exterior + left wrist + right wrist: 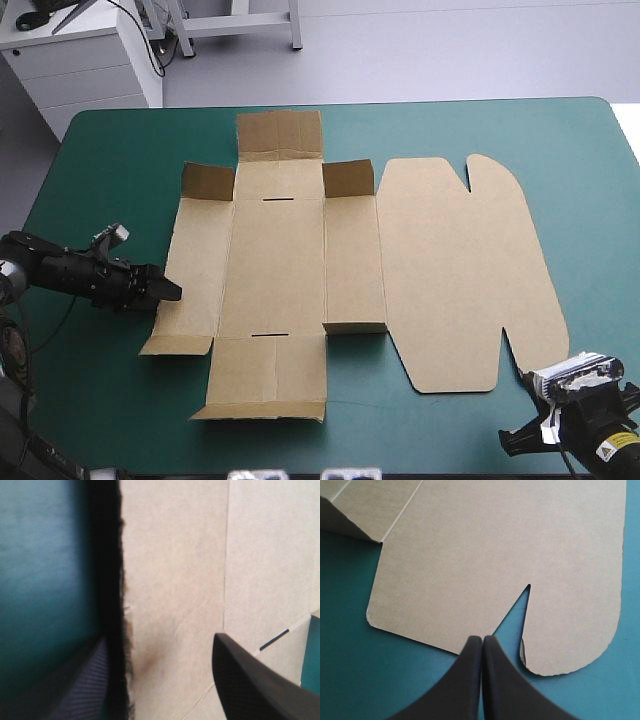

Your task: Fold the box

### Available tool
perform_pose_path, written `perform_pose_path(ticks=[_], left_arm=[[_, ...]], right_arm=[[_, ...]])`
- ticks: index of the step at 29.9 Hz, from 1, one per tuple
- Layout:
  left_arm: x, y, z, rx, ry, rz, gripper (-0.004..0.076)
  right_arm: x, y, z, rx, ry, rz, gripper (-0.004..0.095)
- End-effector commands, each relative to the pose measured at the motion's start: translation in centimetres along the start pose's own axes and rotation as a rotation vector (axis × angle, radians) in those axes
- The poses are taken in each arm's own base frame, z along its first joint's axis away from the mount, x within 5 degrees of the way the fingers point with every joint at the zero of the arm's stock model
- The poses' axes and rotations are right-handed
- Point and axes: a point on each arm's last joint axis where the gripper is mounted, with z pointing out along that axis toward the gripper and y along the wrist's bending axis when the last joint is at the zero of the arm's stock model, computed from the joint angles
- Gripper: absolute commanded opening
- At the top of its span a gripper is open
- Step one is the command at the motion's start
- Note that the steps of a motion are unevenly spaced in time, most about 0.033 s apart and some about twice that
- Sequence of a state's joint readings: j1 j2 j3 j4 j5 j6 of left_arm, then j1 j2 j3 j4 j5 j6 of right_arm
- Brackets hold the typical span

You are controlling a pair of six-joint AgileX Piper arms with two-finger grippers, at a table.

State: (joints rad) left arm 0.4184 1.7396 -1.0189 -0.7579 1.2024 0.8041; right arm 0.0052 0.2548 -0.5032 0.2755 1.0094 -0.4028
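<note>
In the high view, the box (275,260) was seen spread out as a flat cut sheet across the middle of the teal-green cover (100,380), its rounded lid panel (460,270) towards the table's right. The small corner flaps (207,182) at the far and near sides were seen raised a little. The left gripper (170,290) was placed at the sheet's left edge, and the right gripper (512,440) sat low by the table's near right corner, just off the lid panel's near end.

In the left wrist view, the left gripper (159,645) was shown partly open and holding nothing. One of its fingers (90,680) was over the cover and the other over the board, so the box's left edge (122,580) ran between them. Whether that edge was lifted could not be told.

In the right wrist view, the right gripper (481,645) was shown fully shut into one arch, with nothing held. Its tip was pointed at the V-shaped cut in the lid panel (495,545), which lay flat on the cover.

The board was judged light and stiff, likely to bend cleanly only along its scored creases, and to slide on the smooth cover if pushed. It was judged best taken by a free outer edge, such as the left wall panel already straddled, while the sheet was steadied elsewhere.
</note>
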Motion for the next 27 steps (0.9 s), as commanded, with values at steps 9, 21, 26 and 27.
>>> perform_pose_path(ticks=[9, 21, 26, 27], left_arm=[[0.1, -1.8, 0.0, 0.073, 0.033, 0.019, -0.0005], [-0.7, -2.9, -0.1, 0.173, -0.046, 0.006, -0.0001], [-0.9, -4.3, 0.3, 0.195, -0.051, 0.044, -0.0002], [-0.9, -4.6, 0.3, 0.200, -0.054, 0.051, -0.0002]], right_arm=[[-1.1, -0.1, -0.4, 0.012, -0.073, 0.004, -0.0014], [-1.1, -0.1, -0.4, 0.012, -0.073, 0.004, -0.0014], [-1.1, -0.1, -0.4, 0.012, -0.073, 0.004, -0.0014], [-1.1, -0.1, -0.4, 0.012, -0.073, 0.004, -0.0014]])
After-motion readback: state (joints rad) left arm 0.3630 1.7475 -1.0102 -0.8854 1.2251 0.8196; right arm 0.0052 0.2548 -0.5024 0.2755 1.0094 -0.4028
